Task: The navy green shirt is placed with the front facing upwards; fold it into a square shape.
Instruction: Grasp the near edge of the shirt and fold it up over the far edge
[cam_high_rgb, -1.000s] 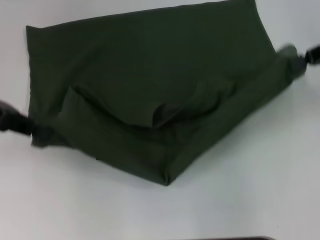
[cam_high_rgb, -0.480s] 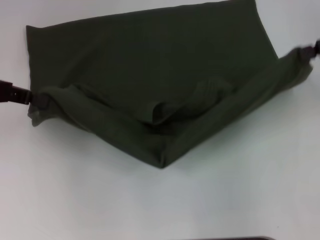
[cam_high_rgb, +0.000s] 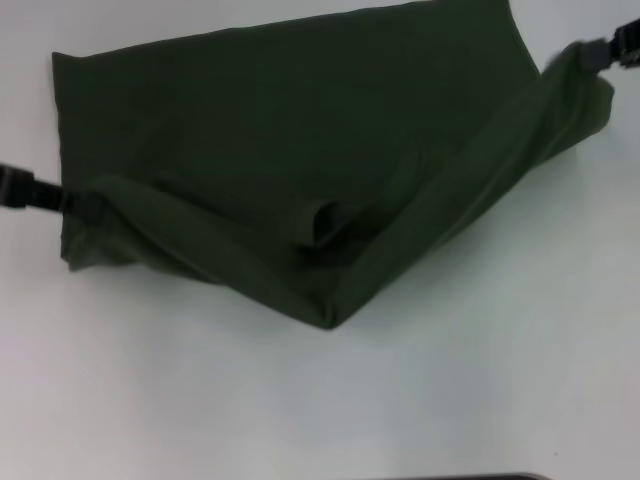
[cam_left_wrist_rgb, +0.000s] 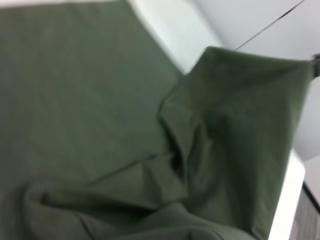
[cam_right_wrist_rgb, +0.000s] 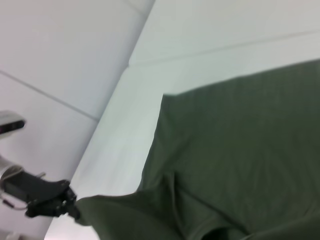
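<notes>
The navy green shirt (cam_high_rgb: 290, 150) is lying across the upper tabletop (cam_high_rgb: 450, 400), near edge lifting: left gripper (cam_high_rgb: 62, 200) pinching mid-left corner, right gripper (cam_high_rgb: 590, 55) pinching near-right corner, fold running between them.

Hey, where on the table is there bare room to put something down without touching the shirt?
The white table is bare in front of the navy green shirt, between its near folded corner and the robot. It is crowded at both sides: the left claw and right claw each grip a corner.
</notes>
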